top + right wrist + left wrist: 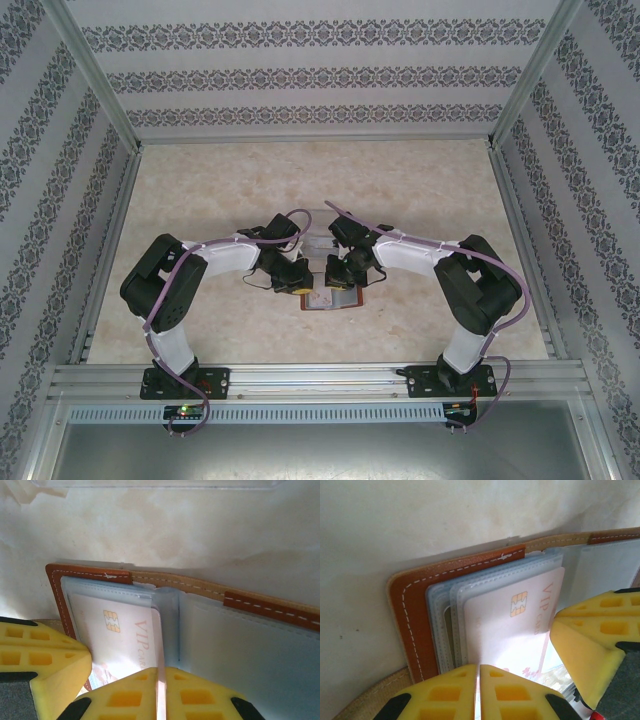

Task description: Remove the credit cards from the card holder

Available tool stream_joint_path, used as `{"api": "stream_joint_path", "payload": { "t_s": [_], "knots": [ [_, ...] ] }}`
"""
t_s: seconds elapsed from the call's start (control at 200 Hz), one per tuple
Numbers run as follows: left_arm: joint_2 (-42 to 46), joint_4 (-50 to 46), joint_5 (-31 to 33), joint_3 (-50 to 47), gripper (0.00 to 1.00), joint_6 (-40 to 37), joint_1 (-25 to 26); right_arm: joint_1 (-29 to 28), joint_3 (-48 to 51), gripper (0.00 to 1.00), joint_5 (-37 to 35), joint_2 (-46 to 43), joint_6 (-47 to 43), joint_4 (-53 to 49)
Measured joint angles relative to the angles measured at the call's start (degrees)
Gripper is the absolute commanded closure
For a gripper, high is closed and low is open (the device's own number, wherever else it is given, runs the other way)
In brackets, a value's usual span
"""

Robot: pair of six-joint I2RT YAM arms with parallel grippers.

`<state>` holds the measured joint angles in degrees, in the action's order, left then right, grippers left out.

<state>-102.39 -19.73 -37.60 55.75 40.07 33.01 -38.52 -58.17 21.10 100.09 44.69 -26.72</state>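
Note:
The reddish-brown card holder [330, 298] lies open on the table between both arms, its stitched cover [412, 610] [90, 573] and bluish-grey sleeves [250, 655] facing up. A white credit card [510, 625] [125, 635] with a gold chip and "VIP CARD" print sits in the front sleeve. Its right edge lifts up into my right gripper [160, 687] [340, 280], which is slightly open around it. My left gripper [479, 685] [297, 283] is slightly open at the near edge of the sleeve stack, with a thin pale edge in the slit between its fingers. The two grippers stand close side by side.
A clear plastic tray [318, 228] [150, 484] lies just behind the holder. The table is pale marbled stone [200, 190] with metal rails and patterned walls on three sides.

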Motion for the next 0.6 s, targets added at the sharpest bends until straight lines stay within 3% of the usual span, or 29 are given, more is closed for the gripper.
{"api": "stream_joint_path", "payload": {
  "t_s": [0.255,0.599],
  "knots": [
    [0.00,0.00,0.09,0.00,0.90,-0.15,0.00,-0.17,-0.04,0.84,-1.16,0.00,0.07,-0.74],
    [0.00,0.00,0.09,0.00,0.90,-0.17,0.00,-0.26,-0.04,0.87,-0.81,-3.17,0.17,0.46]
  ]
}}
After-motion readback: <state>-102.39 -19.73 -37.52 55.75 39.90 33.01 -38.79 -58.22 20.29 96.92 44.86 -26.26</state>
